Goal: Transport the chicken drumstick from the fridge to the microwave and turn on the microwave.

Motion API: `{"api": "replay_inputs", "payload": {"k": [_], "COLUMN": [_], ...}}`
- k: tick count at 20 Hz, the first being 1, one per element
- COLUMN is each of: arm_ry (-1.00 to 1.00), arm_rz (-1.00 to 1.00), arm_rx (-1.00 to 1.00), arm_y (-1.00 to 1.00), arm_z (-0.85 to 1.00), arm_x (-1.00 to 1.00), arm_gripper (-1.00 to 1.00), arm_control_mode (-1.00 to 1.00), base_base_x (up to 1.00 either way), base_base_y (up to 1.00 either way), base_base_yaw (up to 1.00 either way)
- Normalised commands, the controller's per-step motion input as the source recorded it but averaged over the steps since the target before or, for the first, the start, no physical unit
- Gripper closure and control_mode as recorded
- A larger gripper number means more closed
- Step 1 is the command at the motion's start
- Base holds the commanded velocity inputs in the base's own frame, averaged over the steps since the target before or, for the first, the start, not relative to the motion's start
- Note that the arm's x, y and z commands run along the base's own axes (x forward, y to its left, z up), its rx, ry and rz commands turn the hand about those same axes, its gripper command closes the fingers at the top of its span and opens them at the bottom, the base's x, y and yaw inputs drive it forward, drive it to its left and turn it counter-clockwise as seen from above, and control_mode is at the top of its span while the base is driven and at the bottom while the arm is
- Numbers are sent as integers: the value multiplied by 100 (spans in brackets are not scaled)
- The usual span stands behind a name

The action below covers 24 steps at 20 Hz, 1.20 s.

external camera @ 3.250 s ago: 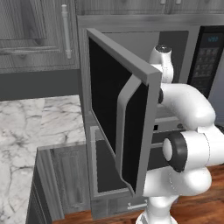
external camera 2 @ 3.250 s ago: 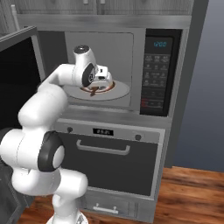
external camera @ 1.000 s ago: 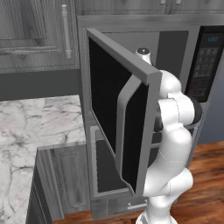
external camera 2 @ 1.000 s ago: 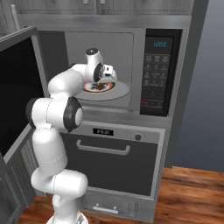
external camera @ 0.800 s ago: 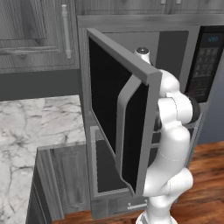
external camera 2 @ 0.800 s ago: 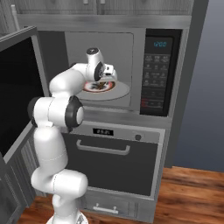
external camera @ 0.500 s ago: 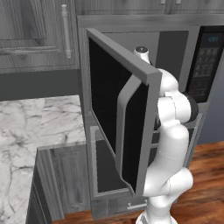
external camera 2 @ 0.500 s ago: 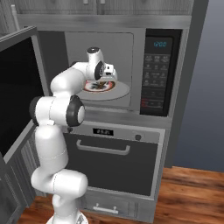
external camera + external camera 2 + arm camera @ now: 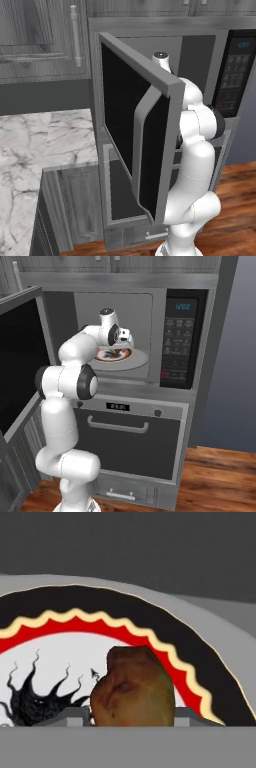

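Inside the open microwave (image 9: 150, 331), the gripper (image 9: 121, 342) hovers over a patterned plate (image 9: 131, 358), the chicken drumstick (image 9: 132, 688) between its fingertips (whether clamped or released, I cannot tell).

Golden-brown chicken drumstick (image 9: 132, 687), red-and-black plate (image 9: 165, 632)

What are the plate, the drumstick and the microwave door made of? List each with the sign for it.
Plate: looks like glazed ceramic, with smooth printed black, red and cream bands.
Drumstick: cooked meat, with a golden-brown, uneven matte skin.
Microwave door: dark glass-like panel in a grey frame, probably brushed metal or plastic; the render leaves that open.
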Motion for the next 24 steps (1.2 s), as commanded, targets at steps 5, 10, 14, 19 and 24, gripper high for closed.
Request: {"api": "replay_inputs", "payload": {"k": [5, 10, 14, 19, 24], "arm_ry": [-1, -6, -14, -18, -8], "arm_rz": [0, 0, 0, 0, 0], "arm_rx": [0, 0, 0, 0, 0], "arm_y": [0, 0, 12, 12, 0], "arm_z": [-16, 0, 0, -7, 5], "arm_x": [-2, -7, -5, -15, -28], "arm_gripper": [-100, -100, -100, -100, -100], "arm_control_mode": [-100, -100, -100, -100, -100], "base_base_x": [0, 0, 0, 0, 0], "base_base_y": [0, 0, 0, 0, 0], "base_base_yaw": [0, 0, 0, 0, 0]}}
